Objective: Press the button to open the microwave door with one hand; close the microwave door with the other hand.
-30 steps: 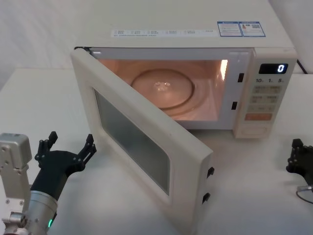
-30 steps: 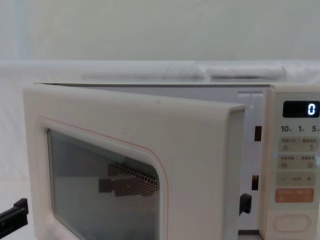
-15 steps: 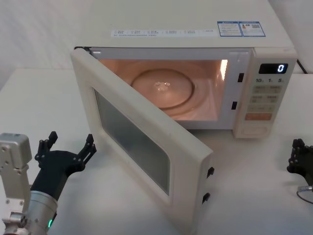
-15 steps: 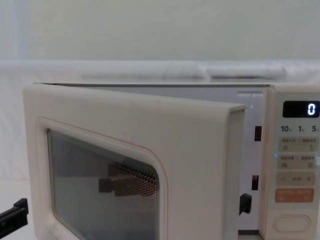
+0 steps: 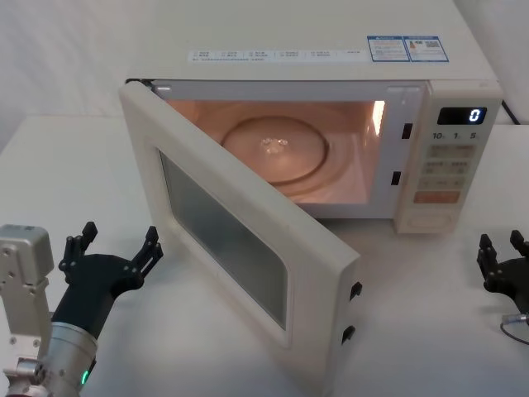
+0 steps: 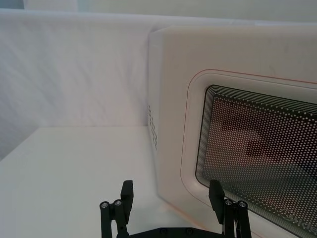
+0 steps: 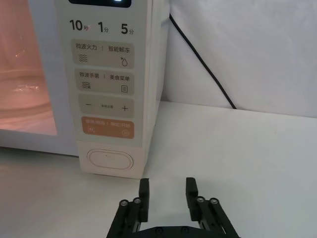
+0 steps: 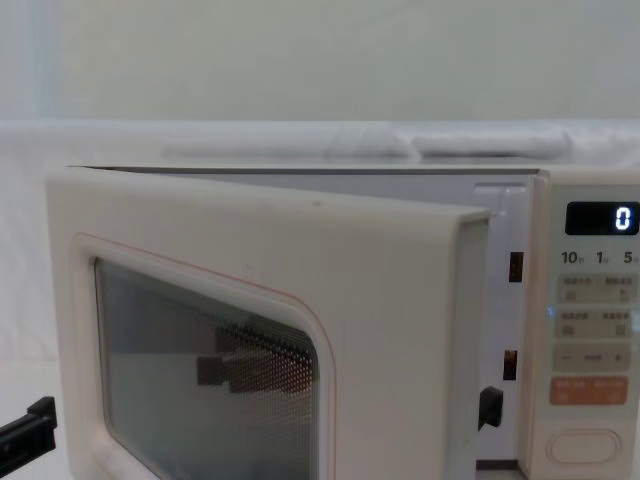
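Across the centre of the head view: the microwave door point(image 5: 240, 248) stood swung wide, hinged at upper left, its free edge toward the lower middle; cavity lit. At right of the frame, the button point(image 5: 436, 221) sat at the foot of the control panel point(image 5: 450, 165), untouched. Lower right: right gripper point(image 5: 506, 258), fingers apart, low over the counter point(image 5: 430, 322), well short of the button. Lower left: left gripper point(image 5: 116, 248), fingers spread, empty, near the door's outer face. Judged step: opening done, closing in hand; next move calls for the left gripper to push the outer face shut
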Controlling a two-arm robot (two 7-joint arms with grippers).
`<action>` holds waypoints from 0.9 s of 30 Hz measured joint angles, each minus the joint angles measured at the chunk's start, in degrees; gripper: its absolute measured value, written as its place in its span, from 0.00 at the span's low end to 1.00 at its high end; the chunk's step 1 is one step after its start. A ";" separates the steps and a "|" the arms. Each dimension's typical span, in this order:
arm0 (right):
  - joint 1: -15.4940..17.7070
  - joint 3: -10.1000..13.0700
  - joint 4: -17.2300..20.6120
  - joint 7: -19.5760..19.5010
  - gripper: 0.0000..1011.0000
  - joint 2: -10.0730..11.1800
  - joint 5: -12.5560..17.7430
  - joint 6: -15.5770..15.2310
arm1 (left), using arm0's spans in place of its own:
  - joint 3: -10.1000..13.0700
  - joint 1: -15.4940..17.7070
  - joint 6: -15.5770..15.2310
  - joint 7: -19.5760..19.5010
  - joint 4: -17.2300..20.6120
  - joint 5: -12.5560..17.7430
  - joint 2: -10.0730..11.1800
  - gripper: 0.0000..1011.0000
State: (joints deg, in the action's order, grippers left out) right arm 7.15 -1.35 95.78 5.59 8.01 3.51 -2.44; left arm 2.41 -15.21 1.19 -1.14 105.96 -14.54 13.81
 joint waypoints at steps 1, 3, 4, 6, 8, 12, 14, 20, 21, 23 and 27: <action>0.00 0.00 0.00 0.00 0.48 0.00 0.00 0.00 | 0.00 0.00 0.00 0.00 0.00 0.00 0.00 0.99; -0.01 -0.02 0.00 0.01 0.52 0.00 0.00 0.00 | 0.00 0.00 0.00 0.00 0.00 0.00 0.00 0.99; -0.02 -0.02 0.00 0.02 0.58 0.00 0.00 0.00 | 0.00 0.00 0.00 0.00 0.00 0.00 0.00 0.99; -0.02 -0.02 0.00 0.02 0.64 0.00 0.00 0.00 | 0.00 0.00 0.00 -0.01 0.00 0.00 0.00 0.99; -0.02 -0.03 0.00 0.02 0.70 0.00 0.00 0.00 | 0.00 0.00 0.00 0.00 0.00 0.00 0.00 0.99; -0.02 -0.03 0.00 0.02 0.81 0.00 0.01 0.00 | 0.00 0.00 0.00 0.00 0.00 0.00 0.00 0.99; -0.02 -0.03 0.00 0.02 0.87 0.00 0.01 0.00 | 0.00 0.00 0.00 0.00 0.00 0.00 0.00 0.99; -0.02 -0.03 0.00 0.02 0.99 0.00 0.01 0.00 | 0.00 0.00 0.00 0.00 0.00 0.00 0.00 0.99; -0.02 -0.03 0.00 0.02 0.99 0.00 0.01 0.00 | 0.00 0.00 0.00 0.00 0.00 0.00 0.00 0.99; -0.03 -0.03 0.00 0.02 0.99 0.00 0.01 0.00 | 0.00 0.00 0.00 0.00 0.00 0.00 0.00 0.99; -0.02 -0.03 0.00 0.02 0.99 0.00 0.01 0.00 | 0.00 0.00 0.00 0.00 0.00 0.00 0.00 0.99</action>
State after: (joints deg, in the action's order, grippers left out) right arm 7.13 -1.39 95.78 5.61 8.01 3.52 -2.44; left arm 2.42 -15.21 1.19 -1.14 105.95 -14.55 13.81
